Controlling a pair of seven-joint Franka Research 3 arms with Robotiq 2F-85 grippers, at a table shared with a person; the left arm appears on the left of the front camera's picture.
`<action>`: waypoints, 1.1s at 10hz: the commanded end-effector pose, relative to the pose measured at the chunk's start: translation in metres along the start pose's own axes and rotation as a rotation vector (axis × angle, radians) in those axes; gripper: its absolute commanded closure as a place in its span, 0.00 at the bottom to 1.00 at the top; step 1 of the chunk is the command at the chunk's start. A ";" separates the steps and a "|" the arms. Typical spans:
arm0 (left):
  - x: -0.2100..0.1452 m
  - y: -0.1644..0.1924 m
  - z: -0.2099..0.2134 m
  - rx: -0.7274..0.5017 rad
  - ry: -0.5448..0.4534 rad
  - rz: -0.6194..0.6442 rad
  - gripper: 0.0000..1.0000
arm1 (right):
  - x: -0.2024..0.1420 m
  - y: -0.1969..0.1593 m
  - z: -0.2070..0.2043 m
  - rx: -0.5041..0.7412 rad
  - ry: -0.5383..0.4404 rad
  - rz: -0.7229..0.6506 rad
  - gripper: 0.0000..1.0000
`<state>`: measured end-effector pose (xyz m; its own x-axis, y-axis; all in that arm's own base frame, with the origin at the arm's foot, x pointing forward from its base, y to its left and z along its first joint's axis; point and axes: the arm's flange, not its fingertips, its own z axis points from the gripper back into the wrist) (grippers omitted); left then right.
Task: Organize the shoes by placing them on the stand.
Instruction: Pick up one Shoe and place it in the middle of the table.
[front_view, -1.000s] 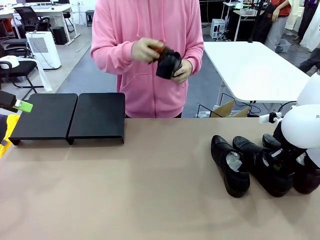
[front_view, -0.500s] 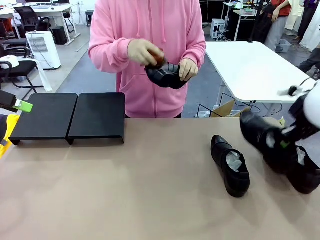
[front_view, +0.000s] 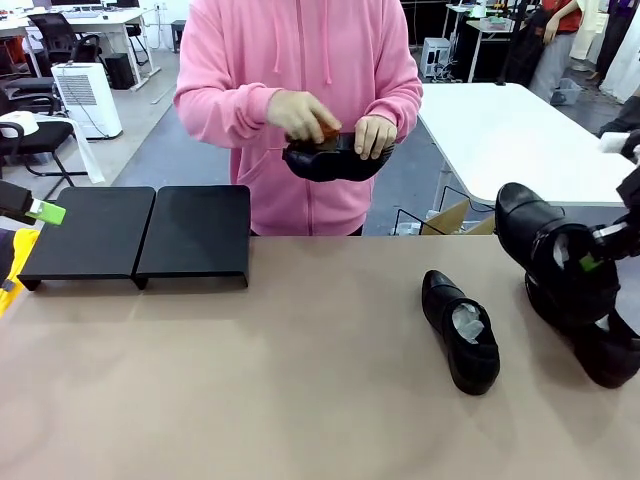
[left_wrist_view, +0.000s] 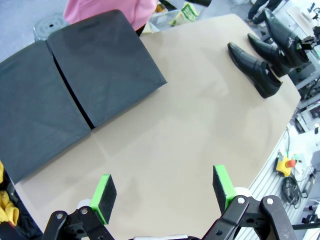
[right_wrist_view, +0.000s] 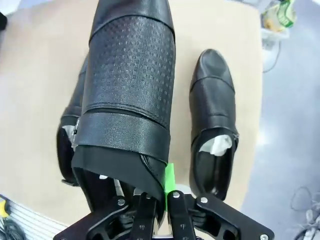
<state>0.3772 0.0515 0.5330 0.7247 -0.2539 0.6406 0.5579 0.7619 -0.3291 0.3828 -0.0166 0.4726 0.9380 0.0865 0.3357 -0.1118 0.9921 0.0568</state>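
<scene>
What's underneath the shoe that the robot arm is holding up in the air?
Another black shoe lies on the table below the lifted shoe, held by the right gripper. The lifted shoe covers much of it, so anything beneath that part stays hidden.

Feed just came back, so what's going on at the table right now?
The right end effector is shut on a black dress shoe, raised off the table above a second shoe; a third shoe lies nearby. The person holds a fourth shoe in one hand and brushes it with the other. The left end effector hangs open by the stand, which carries no shoe yet.
</scene>
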 end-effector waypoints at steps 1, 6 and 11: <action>0.001 0.002 0.000 -0.019 -0.014 -0.011 0.00 | 0.008 -0.001 -0.007 -0.026 -0.009 0.016 1.00; 0.001 0.002 0.000 -0.019 -0.014 -0.011 0.00 | 0.020 0.098 0.050 0.025 0.017 -0.190 1.00; 0.001 0.002 0.000 -0.019 -0.014 -0.011 0.00 | -0.042 0.260 0.050 0.242 0.041 -0.114 1.00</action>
<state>0.3771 0.0516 0.5331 0.7247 -0.2541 0.6405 0.5576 0.7623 -0.3285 0.2878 0.2075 0.5544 0.9526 -0.0009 0.3043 -0.0883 0.9562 0.2792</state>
